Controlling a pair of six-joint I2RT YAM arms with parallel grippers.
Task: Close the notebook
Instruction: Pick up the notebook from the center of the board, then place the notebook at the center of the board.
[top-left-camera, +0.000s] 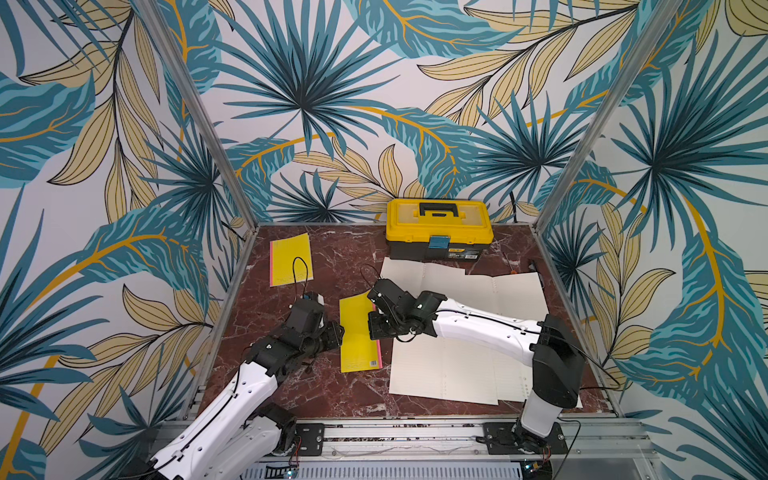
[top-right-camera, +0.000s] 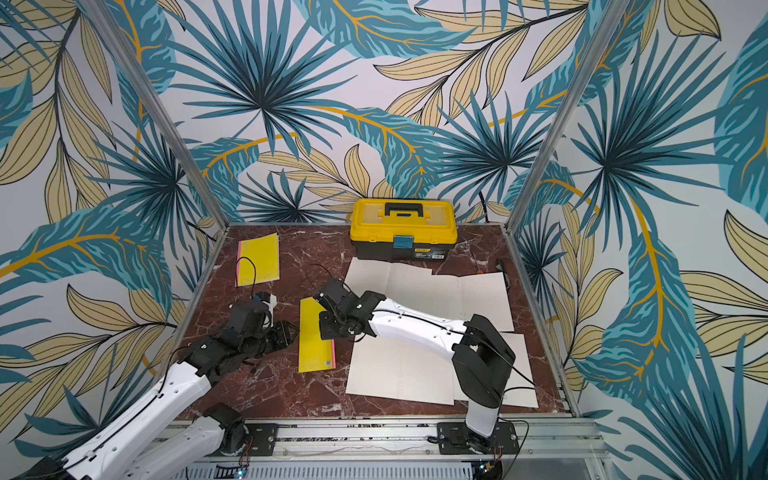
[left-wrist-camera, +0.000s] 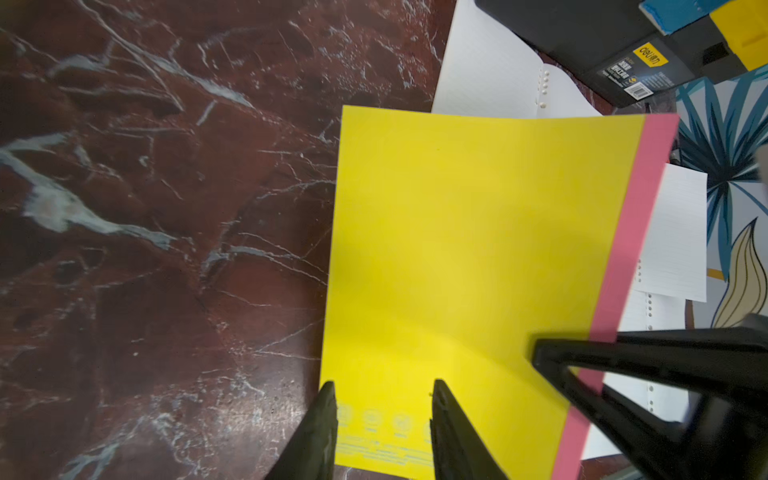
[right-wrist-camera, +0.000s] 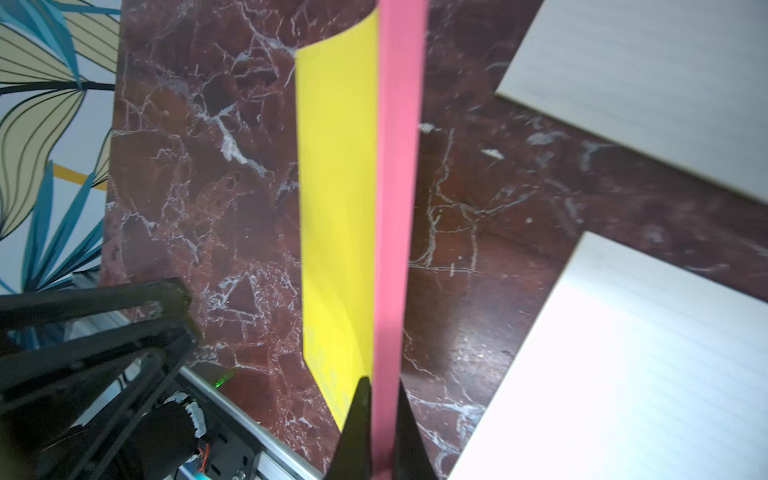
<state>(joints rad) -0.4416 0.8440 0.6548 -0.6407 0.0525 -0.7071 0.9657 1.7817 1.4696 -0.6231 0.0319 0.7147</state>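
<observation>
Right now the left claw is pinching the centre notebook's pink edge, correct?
Not quite: the wrong arm. The right claw is shut on the pink edge of the centre notebook, as the right wrist view shows. The left claw is only at that notebook's opposite side, its jaws apart.

Leaf-patterned walls (top-left-camera: 291, 104) enclose a dark red marble tabletop (top-left-camera: 332, 395), with aluminium posts (top-left-camera: 200, 112) at the corners.
</observation>
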